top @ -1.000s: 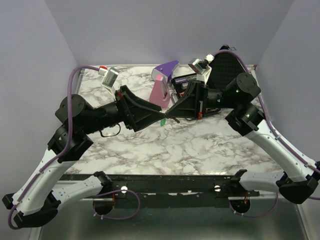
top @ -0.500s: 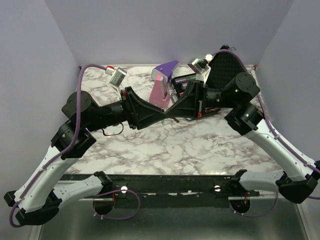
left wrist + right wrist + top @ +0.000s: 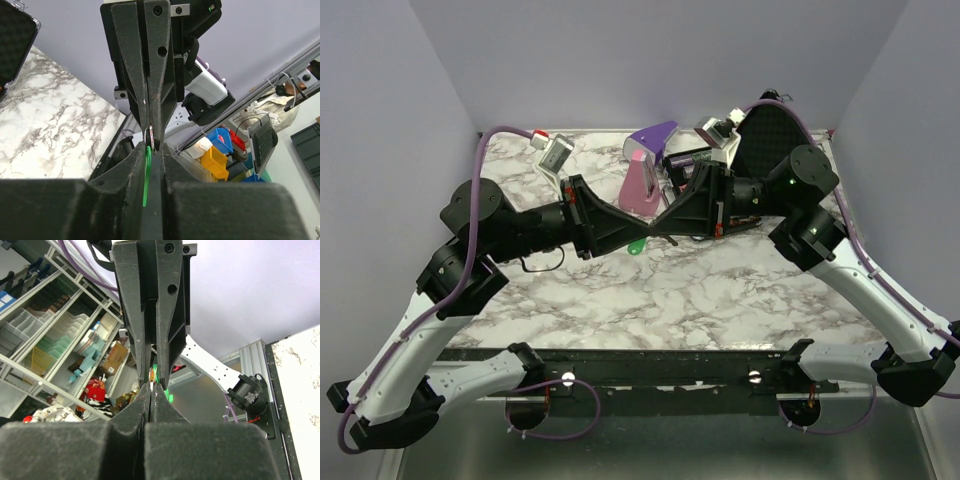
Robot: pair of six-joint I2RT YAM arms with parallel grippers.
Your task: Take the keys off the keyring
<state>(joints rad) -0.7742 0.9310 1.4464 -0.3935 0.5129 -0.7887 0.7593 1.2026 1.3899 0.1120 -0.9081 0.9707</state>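
The marble table's (image 3: 720, 290) near half lies open (purple-and-pink wedge (image 3: 642, 185) and black case (image 3: 765, 140) crowd the far edge).

I see one green-headed key (image 3: 146, 172) held in mid-air, edge-on in my left wrist view, with the thin grey keyring (image 3: 149, 136) upright just beyond its end.

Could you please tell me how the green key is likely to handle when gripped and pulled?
The green key looks tiny beside the fingers of the left gripper, so it is probably very light and easily dropped. Its head looks like thin flat plastic, likely stiff yet slippery. Hanging by the thin keyring, it may swing or twist when tugged.
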